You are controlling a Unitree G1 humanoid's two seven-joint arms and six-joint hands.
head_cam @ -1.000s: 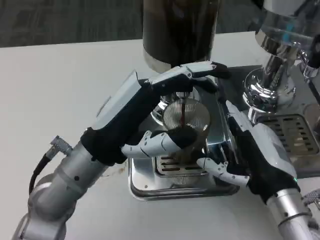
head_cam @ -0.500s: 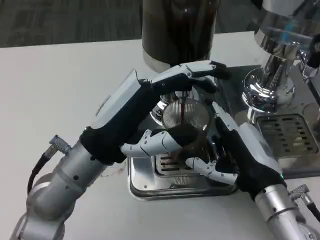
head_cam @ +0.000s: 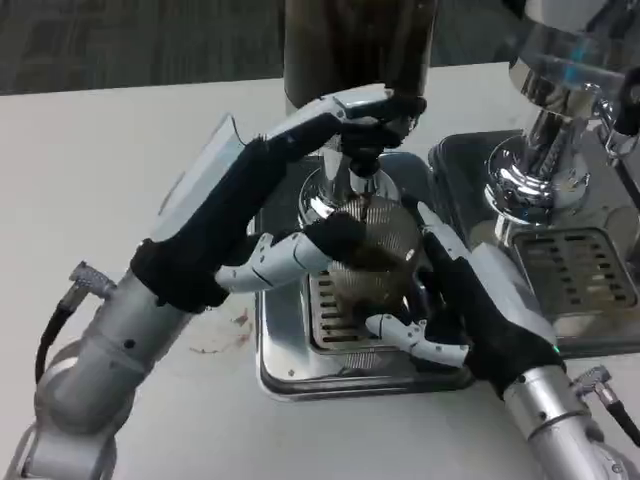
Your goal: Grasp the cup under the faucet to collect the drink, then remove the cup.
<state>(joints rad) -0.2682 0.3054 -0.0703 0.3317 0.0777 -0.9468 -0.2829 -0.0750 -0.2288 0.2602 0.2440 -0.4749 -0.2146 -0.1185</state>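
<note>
Cup [head_cam: 375, 245]: ribbed clear glass w/ dark drink inside, standing on the drip tray [head_cam: 300, 365] directly under the faucet [head_cam: 358, 165]; placed so liquid falls into it.
Right hand [head_cam: 470, 300]: reaches for the cup from its right side, fingers spread open beside it; not yet gripping it for collecting and later removal.
Left hand [head_cam: 290, 215]: upper fingers up on the faucet top, prob. working the tap; thumb hovers above the cup. Whether it truly grips anything: cannot tell.
Dispenser [head_cam: 355, 45]: dark tank behind faucet.
Bench [head_cam: 120, 150]: white; carries tray and a chrome machine [head_cam: 545, 130] at right.
Stage, judged: filling near done; cup not yet removed.
</note>
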